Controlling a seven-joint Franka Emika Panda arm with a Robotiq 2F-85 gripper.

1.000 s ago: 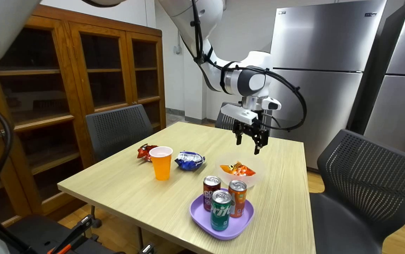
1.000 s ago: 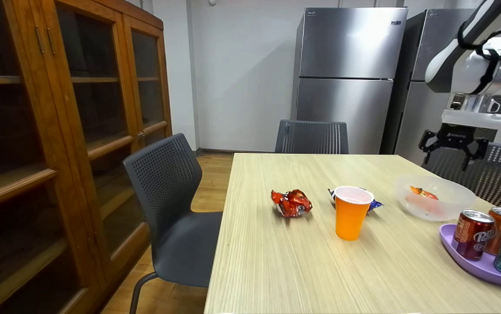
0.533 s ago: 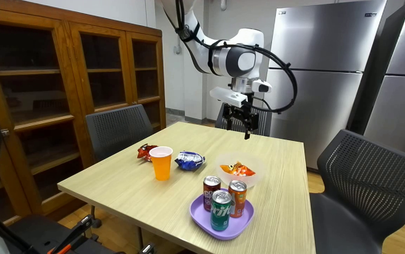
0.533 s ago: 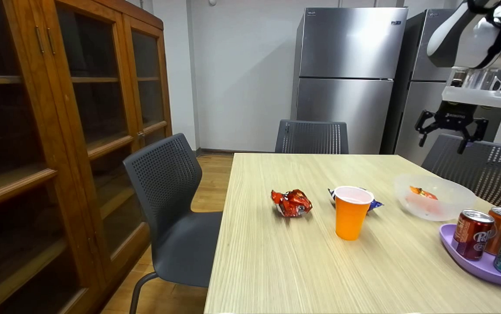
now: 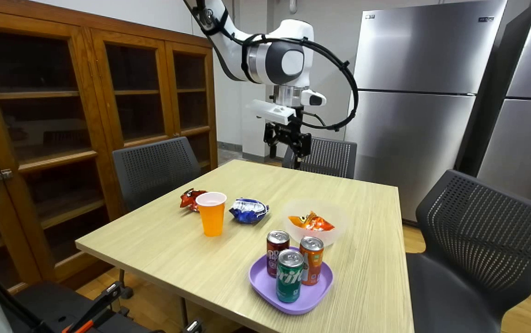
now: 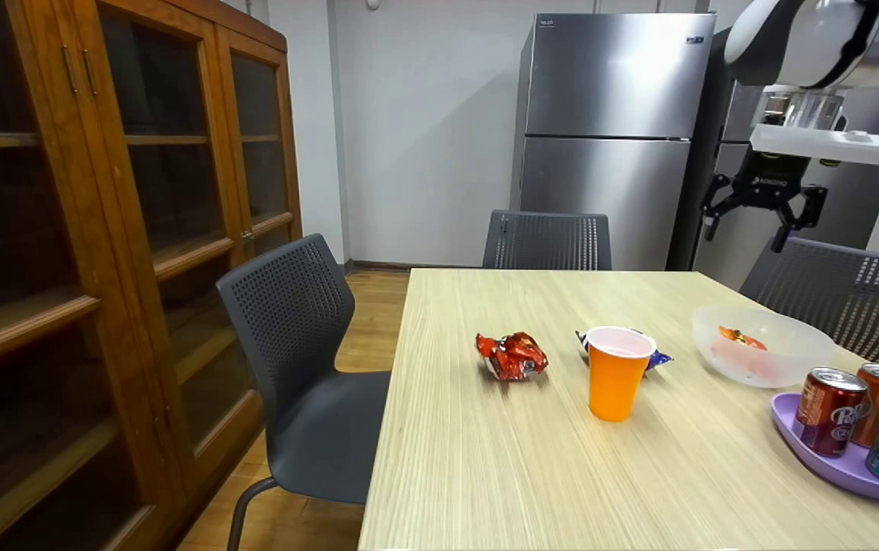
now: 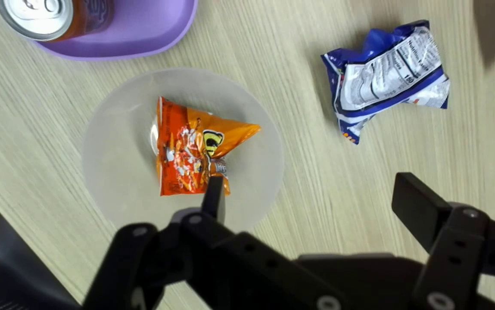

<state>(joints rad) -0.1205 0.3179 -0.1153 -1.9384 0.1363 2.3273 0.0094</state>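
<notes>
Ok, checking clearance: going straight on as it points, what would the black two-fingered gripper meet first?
Probably the translucent white plastic bowl: the wrist view shows one finger of the gripper over it. Depth is unclear; maybe the pale wooden tabletop.

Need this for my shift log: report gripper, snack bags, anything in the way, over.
Gripper open, empty, above table. Orange bag inside bowl; blue bag and red bag on table. Orange cup stands near blue bag, possible obstacle.

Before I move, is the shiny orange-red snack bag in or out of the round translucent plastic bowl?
In: the wrist view shows the bag lying within the rim of the bowl.
</notes>
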